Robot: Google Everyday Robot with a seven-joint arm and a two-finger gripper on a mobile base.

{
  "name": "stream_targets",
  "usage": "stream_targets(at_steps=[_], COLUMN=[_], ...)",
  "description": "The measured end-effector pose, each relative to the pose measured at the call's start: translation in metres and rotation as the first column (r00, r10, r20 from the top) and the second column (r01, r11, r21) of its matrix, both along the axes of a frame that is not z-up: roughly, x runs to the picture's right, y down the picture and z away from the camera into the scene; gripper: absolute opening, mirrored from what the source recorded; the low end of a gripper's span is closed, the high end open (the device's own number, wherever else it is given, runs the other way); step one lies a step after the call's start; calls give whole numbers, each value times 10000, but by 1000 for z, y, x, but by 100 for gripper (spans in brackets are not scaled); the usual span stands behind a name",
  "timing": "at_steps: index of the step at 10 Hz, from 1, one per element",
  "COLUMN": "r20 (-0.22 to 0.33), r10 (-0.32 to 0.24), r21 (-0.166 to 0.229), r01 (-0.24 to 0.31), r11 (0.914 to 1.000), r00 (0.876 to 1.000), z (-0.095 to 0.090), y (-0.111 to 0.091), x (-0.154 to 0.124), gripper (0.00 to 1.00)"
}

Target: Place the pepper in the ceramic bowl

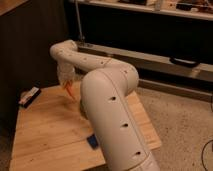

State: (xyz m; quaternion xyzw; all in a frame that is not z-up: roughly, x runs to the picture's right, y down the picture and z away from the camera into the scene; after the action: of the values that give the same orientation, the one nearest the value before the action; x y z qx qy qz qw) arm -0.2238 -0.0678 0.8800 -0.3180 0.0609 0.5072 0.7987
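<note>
My white arm bends across the wooden table and fills the middle of the camera view. Its gripper hangs over the table's far left part, pointing down. It is shut on the pepper, a slim orange piece that sticks out below the gripper, clear of the tabletop. The ceramic bowl is hidden; the arm covers the middle of the table.
A blue sponge lies near the table's front edge, partly behind my arm. A small dark and white object rests at the table's far left corner. Dark shelving stands behind the table, and speckled floor lies to the right.
</note>
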Motion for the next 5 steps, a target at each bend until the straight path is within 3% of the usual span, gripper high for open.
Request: stream_targets(at_steps=[3, 5], r20=[1047, 1996], r10=[537, 684], r21=[192, 246], r01=[-560, -748], r11=[9982, 9969], r00=[9931, 9775], z=[19, 24], y=[-46, -67], x=[31, 58], gripper=[0, 0])
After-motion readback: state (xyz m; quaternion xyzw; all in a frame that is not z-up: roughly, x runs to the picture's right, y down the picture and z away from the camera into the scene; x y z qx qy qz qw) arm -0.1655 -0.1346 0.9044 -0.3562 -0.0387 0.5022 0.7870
